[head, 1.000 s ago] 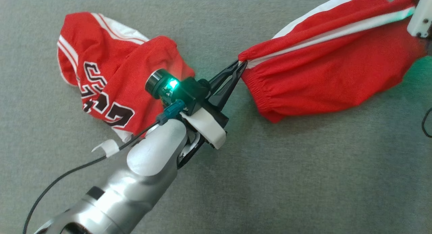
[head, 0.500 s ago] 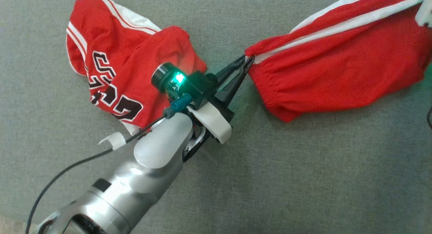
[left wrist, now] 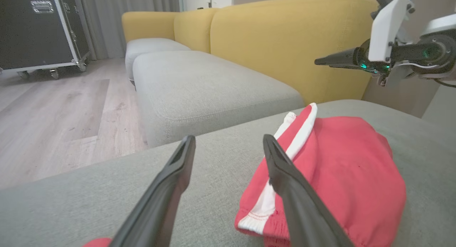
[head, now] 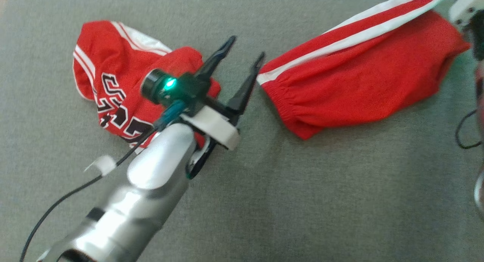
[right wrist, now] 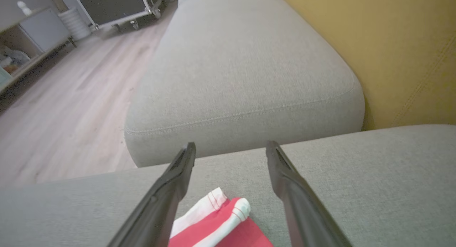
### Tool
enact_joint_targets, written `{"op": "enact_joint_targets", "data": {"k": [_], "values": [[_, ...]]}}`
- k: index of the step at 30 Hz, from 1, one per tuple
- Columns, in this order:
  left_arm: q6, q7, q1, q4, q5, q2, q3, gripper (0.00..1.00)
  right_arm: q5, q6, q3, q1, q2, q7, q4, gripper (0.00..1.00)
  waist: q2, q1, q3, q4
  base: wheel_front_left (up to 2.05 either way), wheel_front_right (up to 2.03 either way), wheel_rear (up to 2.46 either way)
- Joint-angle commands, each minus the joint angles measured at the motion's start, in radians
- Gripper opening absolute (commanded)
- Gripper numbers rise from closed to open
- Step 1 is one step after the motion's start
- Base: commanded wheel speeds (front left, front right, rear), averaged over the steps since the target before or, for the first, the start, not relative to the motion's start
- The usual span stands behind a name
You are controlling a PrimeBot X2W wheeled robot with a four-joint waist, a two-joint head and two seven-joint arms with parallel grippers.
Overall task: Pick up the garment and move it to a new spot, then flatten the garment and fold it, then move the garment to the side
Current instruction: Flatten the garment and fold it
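Observation:
The garment (head: 359, 76), red shorts with white side stripes, lies loosely spread on the grey cushion (head: 302, 197) at the upper right of the head view. My left gripper (head: 245, 48) is open just left of the elastic waistband end, which lies free of it. In the left wrist view the garment (left wrist: 342, 175) lies under and right of the open left gripper (left wrist: 228, 140). My right gripper (right wrist: 231, 145) is open above the striped hem corner of the garment (right wrist: 221, 225). Its white mount (head: 465, 8) shows at the top right of the head view.
A second red garment, a jersey (head: 109, 84) with black lettering, lies crumpled behind my left wrist. A yellow sofa back (left wrist: 285, 36) rises beyond the cushion, with another grey seat (left wrist: 206, 86), wooden floor (left wrist: 53, 115) and a black wheeled case (left wrist: 35, 26) further off.
Both grippers have opened and let go of the garment, which now rests on the cushion. The left gripper has drawn back slightly from the waistband. The head camera has shifted a little.

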Motion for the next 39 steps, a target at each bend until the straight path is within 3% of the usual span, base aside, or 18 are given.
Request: {"op": "enact_joint_targets", "data": {"k": [1, 11, 17, 29, 39], "values": [[0.015, -0.008, 0.017, -0.054, 0.005, 0.046, 0.061, 1.00, 0.041, -0.001, 0.050, 0.010, 0.034, -0.060, -0.040, 1.00, 0.0000, 0.0001, -0.059, -0.037, 0.00, 0.00, 0.00], [0.081, -0.008, 0.214, -0.242, 0.036, 0.104, 0.249, 1.00, 0.290, -0.001, 0.269, 0.291, 0.063, -0.261, -0.201, 1.00, 0.0000, 0.0001, -0.202, -0.108, 0.00, 0.00, 0.00], [0.088, -0.008, 0.332, -0.307, 0.063, 0.112, 0.316, 1.00, 0.327, -0.001, 0.348, 0.451, 0.059, -0.318, -0.314, 1.00, 0.0000, 0.0001, -0.258, -0.141, 0.00, 0.00, 0.00], [0.083, -0.008, 0.590, -0.400, 0.138, 0.056, 0.454, 1.00, 0.290, -0.001, 0.283, 0.810, 0.161, -0.364, -0.555, 1.00, 0.0000, 0.0001, -0.309, -0.191, 0.00, 0.00, 0.00], [0.038, -0.008, 0.656, -0.399, 0.209, 0.004, 0.518, 1.00, 0.231, -0.001, 0.258, 0.906, 0.187, -0.320, -0.680, 1.00, 0.0000, 0.0001, -0.304, -0.181, 0.00, 0.00, 0.00]]}}
